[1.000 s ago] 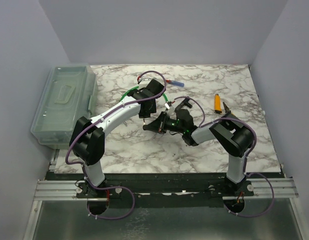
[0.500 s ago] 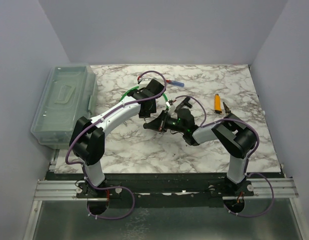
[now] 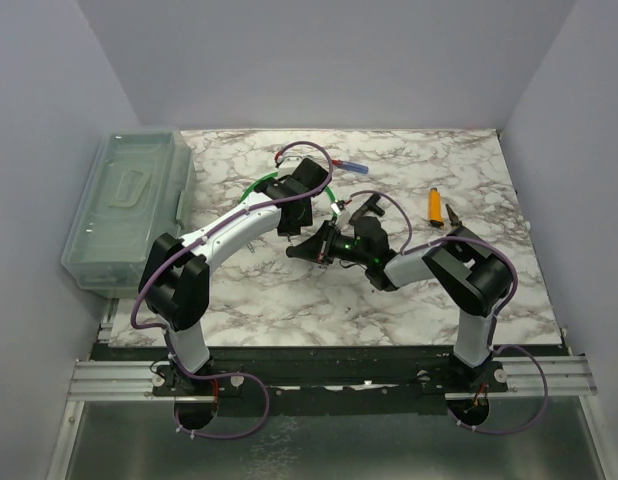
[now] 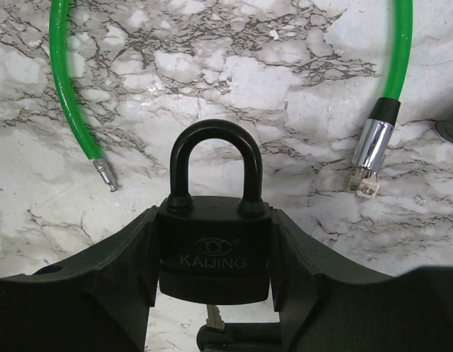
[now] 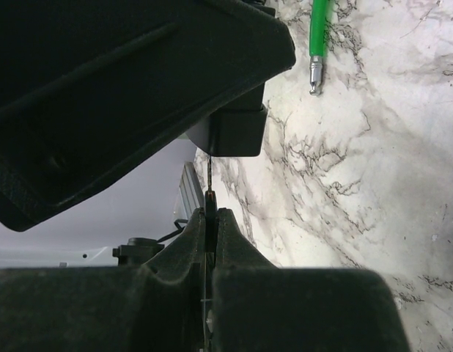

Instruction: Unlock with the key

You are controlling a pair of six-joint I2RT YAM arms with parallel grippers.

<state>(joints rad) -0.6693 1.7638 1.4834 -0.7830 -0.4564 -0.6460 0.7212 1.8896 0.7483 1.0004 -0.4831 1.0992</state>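
A black padlock (image 4: 213,242) marked KAIJING, its shackle closed, is clamped between the fingers of my left gripper (image 4: 213,220) above the marble table. A thin key (image 4: 214,317) sticks out of the padlock's underside. In the right wrist view my right gripper (image 5: 210,213) is shut on the key's head, and the blade (image 5: 210,176) runs up into the padlock's base (image 5: 237,132). In the top view the two grippers meet at mid-table, left (image 3: 292,215) and right (image 3: 311,250).
A green cable (image 4: 69,88) loops around the padlock, with a metal-tipped end (image 4: 373,143) at the right. A clear plastic box (image 3: 129,205) sits at the left edge. An orange tool (image 3: 434,203) and a blue-capped item (image 3: 351,163) lie further back.
My right gripper has stayed almost still at the padlock. The left arm has not visibly moved.
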